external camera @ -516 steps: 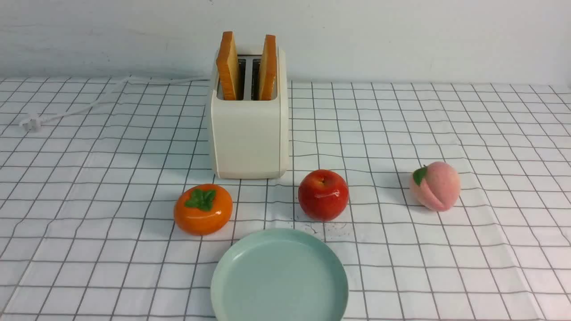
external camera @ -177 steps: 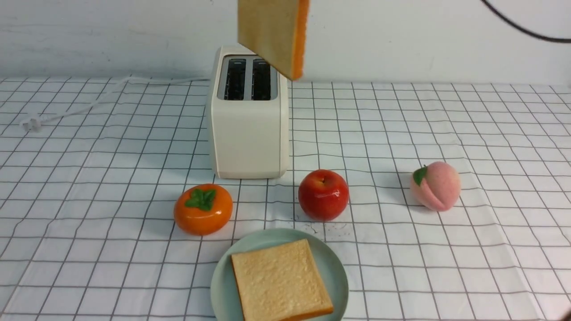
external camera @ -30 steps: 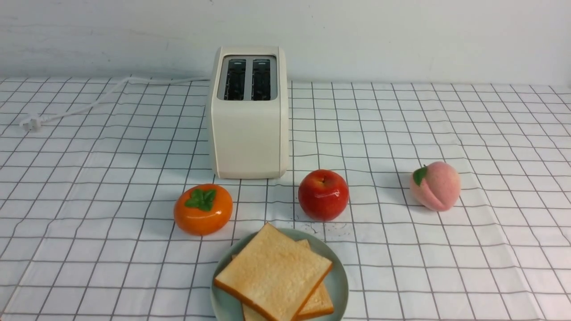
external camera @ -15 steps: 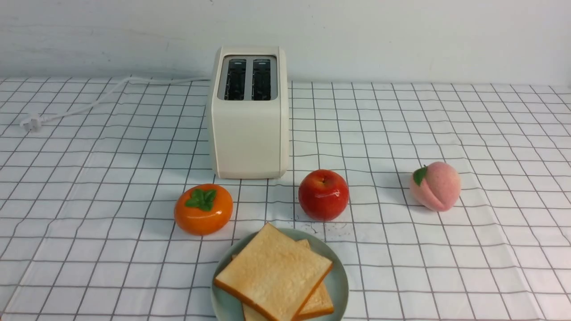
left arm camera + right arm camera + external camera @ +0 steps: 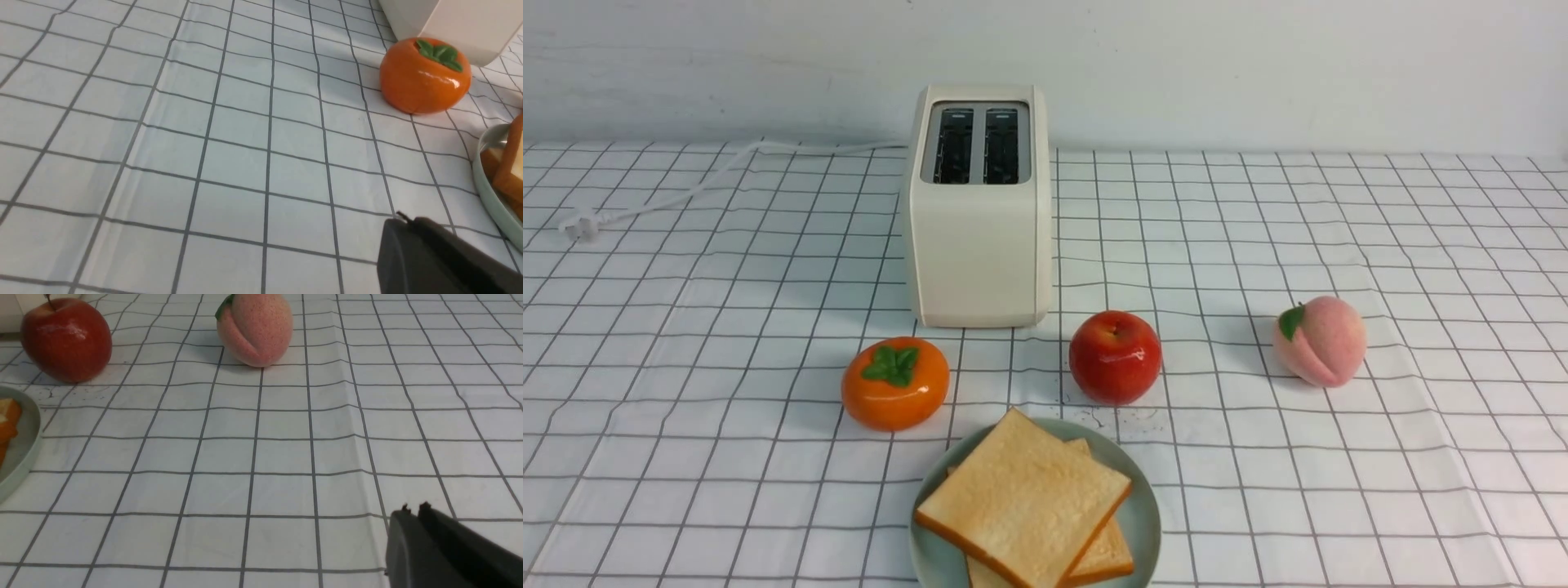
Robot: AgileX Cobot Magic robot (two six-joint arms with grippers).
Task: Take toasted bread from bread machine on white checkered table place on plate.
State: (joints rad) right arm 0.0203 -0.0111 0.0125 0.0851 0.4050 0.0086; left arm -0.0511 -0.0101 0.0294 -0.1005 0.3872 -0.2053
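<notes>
The two slices of toast (image 5: 1025, 498) lie stacked askew on the green plate (image 5: 1143, 523), in front of the toaster (image 5: 980, 253) and apart from both claws. The left claw (image 5: 402, 218) has its fingers together, and the right claw (image 5: 414, 508) also shows its fingertips together. Between toaster and plate, an orange persimmon (image 5: 895, 384) sits left, a red apple (image 5: 1115, 358) right. A pink peach (image 5: 1321, 341) rests farther right of the toaster on the checkered table (image 5: 1298, 506).
</notes>
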